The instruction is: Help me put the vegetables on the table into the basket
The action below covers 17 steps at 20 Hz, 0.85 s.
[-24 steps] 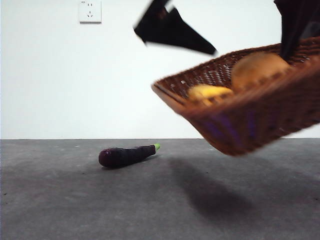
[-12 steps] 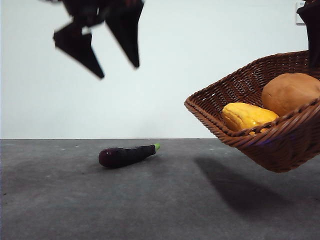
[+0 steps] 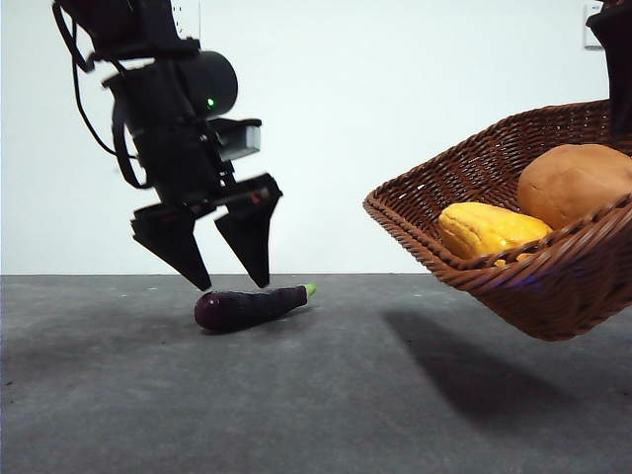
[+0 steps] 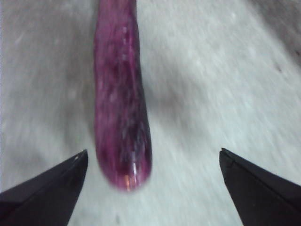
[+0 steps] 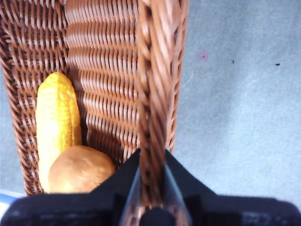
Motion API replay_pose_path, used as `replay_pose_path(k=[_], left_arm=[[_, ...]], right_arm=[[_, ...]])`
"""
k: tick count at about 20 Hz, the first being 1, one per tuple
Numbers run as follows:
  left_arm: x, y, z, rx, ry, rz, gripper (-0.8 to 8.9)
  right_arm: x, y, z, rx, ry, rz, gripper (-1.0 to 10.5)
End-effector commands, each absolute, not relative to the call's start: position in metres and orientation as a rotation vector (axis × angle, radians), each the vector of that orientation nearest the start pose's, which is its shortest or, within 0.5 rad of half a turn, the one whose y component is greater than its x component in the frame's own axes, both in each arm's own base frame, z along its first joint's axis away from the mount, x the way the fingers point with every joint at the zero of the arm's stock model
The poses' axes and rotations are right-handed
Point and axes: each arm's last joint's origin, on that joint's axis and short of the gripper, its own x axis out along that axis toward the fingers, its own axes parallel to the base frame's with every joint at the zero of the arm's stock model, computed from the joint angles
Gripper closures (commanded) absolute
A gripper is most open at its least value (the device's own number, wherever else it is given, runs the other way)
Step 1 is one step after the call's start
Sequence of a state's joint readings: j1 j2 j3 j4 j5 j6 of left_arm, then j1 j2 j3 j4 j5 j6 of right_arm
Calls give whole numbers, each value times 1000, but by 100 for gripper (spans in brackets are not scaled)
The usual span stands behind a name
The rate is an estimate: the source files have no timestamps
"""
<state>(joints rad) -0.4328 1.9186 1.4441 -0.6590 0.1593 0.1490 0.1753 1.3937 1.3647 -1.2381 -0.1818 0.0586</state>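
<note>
Hovering left claw (image 3: 230, 283) spread over glossy eggplant (image 3: 247, 307) | right claw (image 5: 151, 162) clamping woven basket (image 3: 513, 276) rim

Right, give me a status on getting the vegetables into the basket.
Done: the potato and the yellow-orange piece lie in the basket, which the right gripper holds by its rim, tilted above the table. In hand: the left gripper, jaws open, hangs just above the eggplant. Left: grasping the eggplant and putting it in.
</note>
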Motion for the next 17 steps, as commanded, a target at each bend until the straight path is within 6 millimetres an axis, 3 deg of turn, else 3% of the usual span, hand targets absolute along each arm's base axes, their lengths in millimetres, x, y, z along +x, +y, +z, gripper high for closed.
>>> replay_pose_path(k=[1,5,6,9,12,14,17], left_arm=[[364,-173,193,294,1107,-613,347],[368,-175,178,296,1133,-607,353],[370,-175,179,292,1119,-598,403],[372,-176,178,277,1105,-576,696],[371,-176,167,285,1156,-572,820],[371,-176,166,286,1169,-572,822],[369,-175,180,259,1139,-573,822]], right_arm=[[244,49,327,53,1266,285,959],[244,49,327,50,1265,287,958],[244,49,327,51,1264,287,958],[244,49,327,51,1265,287,958],[244,49,327,51,1264,287,958],[244,49,327,51,1264,287,958],[244,49,327,51,1264,286,958]])
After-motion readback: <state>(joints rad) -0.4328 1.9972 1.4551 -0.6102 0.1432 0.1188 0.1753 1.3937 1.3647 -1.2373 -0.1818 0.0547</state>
